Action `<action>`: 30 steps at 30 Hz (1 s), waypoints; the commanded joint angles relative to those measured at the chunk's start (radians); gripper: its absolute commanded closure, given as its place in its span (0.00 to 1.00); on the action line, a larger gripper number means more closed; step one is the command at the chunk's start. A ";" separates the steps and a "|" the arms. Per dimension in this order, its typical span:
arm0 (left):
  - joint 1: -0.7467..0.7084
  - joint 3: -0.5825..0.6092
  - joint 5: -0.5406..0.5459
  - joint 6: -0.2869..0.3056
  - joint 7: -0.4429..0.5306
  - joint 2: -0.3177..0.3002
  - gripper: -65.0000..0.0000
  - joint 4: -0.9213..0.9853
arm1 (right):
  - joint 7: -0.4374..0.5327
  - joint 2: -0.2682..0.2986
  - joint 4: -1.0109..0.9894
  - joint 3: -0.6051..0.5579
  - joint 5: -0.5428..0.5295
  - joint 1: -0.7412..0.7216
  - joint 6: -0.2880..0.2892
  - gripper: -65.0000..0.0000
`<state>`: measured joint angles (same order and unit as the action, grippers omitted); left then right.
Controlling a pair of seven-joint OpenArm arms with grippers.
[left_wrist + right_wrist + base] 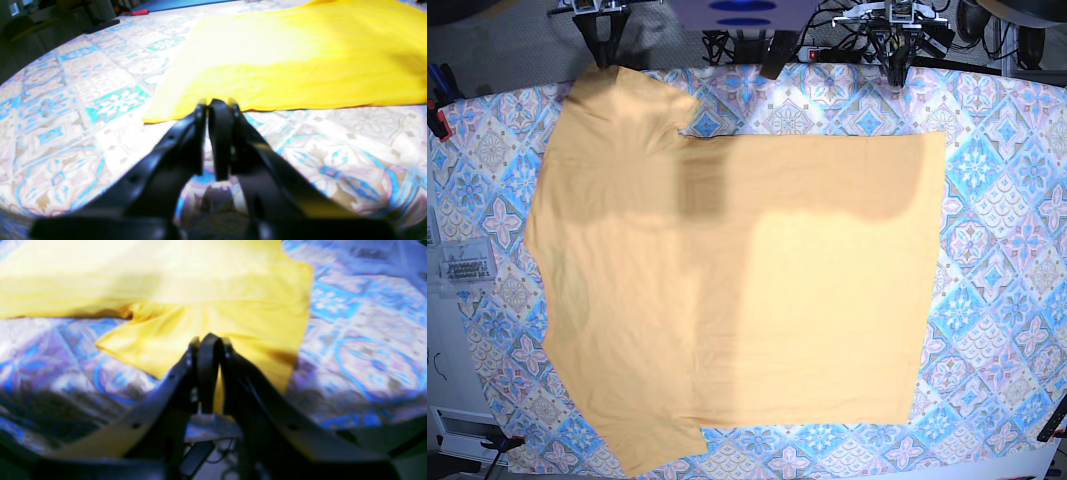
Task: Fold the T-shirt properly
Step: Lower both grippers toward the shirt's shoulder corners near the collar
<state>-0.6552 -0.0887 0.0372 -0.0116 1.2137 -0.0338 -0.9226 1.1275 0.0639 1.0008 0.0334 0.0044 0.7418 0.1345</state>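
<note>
The yellow-orange T-shirt (747, 300) lies spread flat on the tile-patterned cloth (1007, 300), sleeves toward the left of the base view and hem toward the right. My left gripper (217, 101) hovers just short of a straight edge of the shirt (300, 66), near a corner. Its jaws are nearly together with nothing between them. In the base view it sits at the table's far edge (897, 65). My right gripper (208, 338) hangs over a sleeve (200, 326), jaws also close together and gripping no fabric; in the base view it shows at the far left (599, 45).
A clear box of small parts (462, 265) sits off the cloth at the left. A red-handled tool (138, 12) lies beyond the table edge. Cables and arm bases (847, 40) crowd the far edge. A clamp (437, 115) grips the cloth at the left.
</note>
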 commanded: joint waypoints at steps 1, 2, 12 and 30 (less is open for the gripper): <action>-0.018 0.000 0.003 -0.003 0.031 -0.001 0.88 -0.028 | 0.021 0.006 0.034 0.003 -0.008 0.025 0.000 0.92; -0.022 0.000 0.003 -0.003 0.031 -0.001 0.87 -0.039 | 0.001 0.006 0.069 0.003 -0.008 0.026 0.000 0.92; -0.076 0.000 0.002 -0.003 -0.131 -0.002 0.84 -0.192 | -0.401 0.007 0.413 0.003 -0.007 0.074 0.000 0.92; -0.179 -0.007 -0.012 -0.001 -0.993 -0.013 0.74 -0.863 | -1.087 0.006 0.869 0.063 0.234 0.131 0.000 0.93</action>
<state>-0.8265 -0.0940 0.0307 -0.0105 0.1829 -0.0425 -1.7672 0.0284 0.0666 1.8561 0.0910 0.2436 0.8585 0.1379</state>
